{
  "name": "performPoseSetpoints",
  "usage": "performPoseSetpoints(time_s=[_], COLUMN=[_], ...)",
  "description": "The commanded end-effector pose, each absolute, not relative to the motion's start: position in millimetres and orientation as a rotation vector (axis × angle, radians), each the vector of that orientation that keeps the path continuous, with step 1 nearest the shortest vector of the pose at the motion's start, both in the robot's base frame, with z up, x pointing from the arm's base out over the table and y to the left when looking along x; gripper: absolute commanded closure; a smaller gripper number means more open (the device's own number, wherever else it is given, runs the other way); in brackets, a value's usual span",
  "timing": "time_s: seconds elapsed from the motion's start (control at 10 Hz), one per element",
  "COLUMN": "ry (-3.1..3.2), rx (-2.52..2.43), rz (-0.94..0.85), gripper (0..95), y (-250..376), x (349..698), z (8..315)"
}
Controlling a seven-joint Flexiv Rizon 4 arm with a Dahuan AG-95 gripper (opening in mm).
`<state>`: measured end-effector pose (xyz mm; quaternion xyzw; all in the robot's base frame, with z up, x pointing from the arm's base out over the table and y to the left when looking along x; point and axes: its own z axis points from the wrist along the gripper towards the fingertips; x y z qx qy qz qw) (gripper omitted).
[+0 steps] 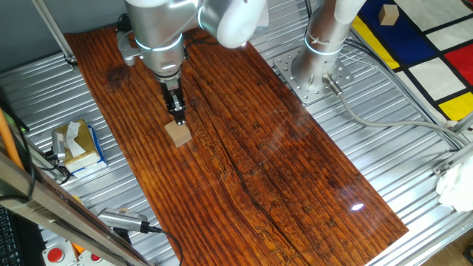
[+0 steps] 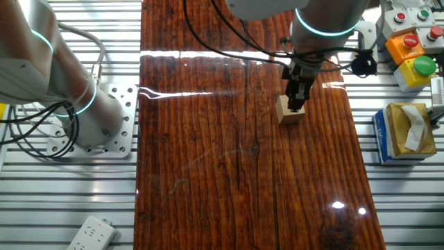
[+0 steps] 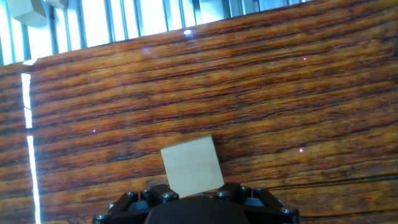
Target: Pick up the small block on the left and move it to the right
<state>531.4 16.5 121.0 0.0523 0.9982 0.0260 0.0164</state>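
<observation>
The small block (image 1: pixel 177 134) is a light-tan wooden cube resting on the dark reddish board (image 1: pixel 281 170), on its left part. My gripper (image 1: pixel 177 114) hangs straight down over it, dark fingertips well above the block's top. In the other fixed view the fingers (image 2: pixel 297 97) overlap the far top edge of the block (image 2: pixel 288 113). In the hand view the block (image 3: pixel 191 163) sits at the bottom centre, its near edge hidden by the dark gripper housing (image 3: pixel 199 208). The fingers look narrow and but are open; they do not clasp the block.
A yellow-and-blue tissue box (image 1: pixel 76 145) stands off the board on the ribbed metal table. A second arm's base (image 1: pixel 319 63) is bolted beyond the board. Button boxes (image 2: pixel 411 52) and a power strip (image 2: pixel 90 232) lie at the table's edges.
</observation>
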Motion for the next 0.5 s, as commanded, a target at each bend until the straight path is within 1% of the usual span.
performPoseSetpoints(time_s=[0.1, 0.5], ry=[3.11, 3.114], rx=[0.154, 0.11], rz=[0.073, 0.067], gripper=[38.0, 38.0], y=[17.3, 24.0], x=[532.2, 529.0], z=[120.2, 119.3])
